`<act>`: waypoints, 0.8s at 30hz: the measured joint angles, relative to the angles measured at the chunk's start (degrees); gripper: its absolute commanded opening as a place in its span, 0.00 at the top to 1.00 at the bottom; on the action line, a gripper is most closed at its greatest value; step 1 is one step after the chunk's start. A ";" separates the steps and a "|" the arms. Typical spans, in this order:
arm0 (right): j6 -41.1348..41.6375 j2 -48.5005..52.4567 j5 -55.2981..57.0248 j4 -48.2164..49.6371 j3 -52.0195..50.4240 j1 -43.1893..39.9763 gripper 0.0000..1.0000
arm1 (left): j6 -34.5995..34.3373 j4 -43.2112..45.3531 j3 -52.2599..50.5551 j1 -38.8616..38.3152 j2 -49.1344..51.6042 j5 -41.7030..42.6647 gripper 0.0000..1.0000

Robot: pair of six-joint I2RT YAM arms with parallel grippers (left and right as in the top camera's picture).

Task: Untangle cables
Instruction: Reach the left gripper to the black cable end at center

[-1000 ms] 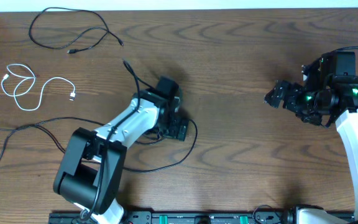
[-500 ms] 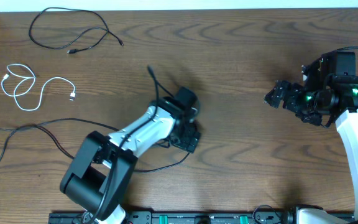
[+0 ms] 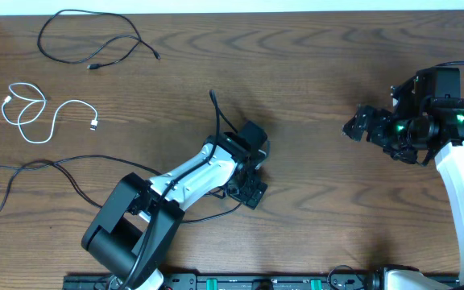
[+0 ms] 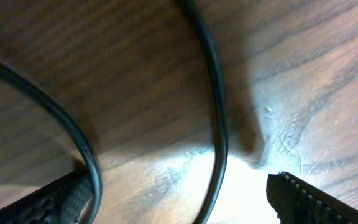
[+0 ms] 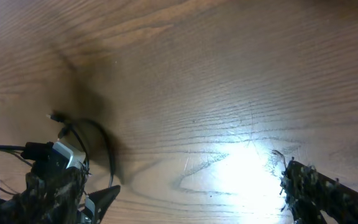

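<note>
Left gripper [image 3: 248, 190] sits low over mid-table [image 3: 312, 64], jaws wide, nothing held. The wrist view shows a centre strand [image 4: 221, 124] running between the fingers [image 4: 316, 199] and a side strand [image 4: 86, 152] curving in against the opposite pad. The centre strand is probably the long black cable [image 3: 24, 164], which runs from the table's left edge, passes under the arm and loops beside the gripper. You cannot tell from these views whether the side strand is the same cable or the arm's own cord. Before you close, make sure only one strand lies between the pads and shift off the side strand, because pinching the arm's cord would foul the wrist. Grip lightly, lift only just clear of the wood, and draw the loop out along open table. The cord is thin and limp, so it will drag and whip if you hurry. Keep it away from the short black cable [image 3: 93, 66] at the far left and the white cable [image 3: 93, 122] just below that; both already lie apart from it and from each other. Right gripper [image 3: 359, 125] hangs over bare wood at the right, jaws wide and empty, well apart from every cable. Use it to pin an end if the loop resists. Containers: none in view; all three cables lie directly on the table.
</note>
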 measured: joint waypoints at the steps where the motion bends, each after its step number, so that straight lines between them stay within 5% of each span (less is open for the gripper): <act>1: 0.00 0.00 0.00 -0.04 0.00 0.00 0.01 | 0.09 -0.20 0.00 0.00 0.00 0.00 0.14; 14: 0.00 0.00 0.02 -0.13 0.00 0.00 0.01 | 1.70 -0.72 0.00 -2.62 0.00 0.02 0.20; 18: 0.00 0.00 0.00 -0.39 0.00 0.00 0.01 | 2.43 0.42 -0.02 -3.17 0.00 -0.74 0.37; 24: 0.00 0.00 0.00 -1.20 0.00 0.00 0.01 | 2.51 0.48 -0.02 -3.19 0.00 -4.83 0.44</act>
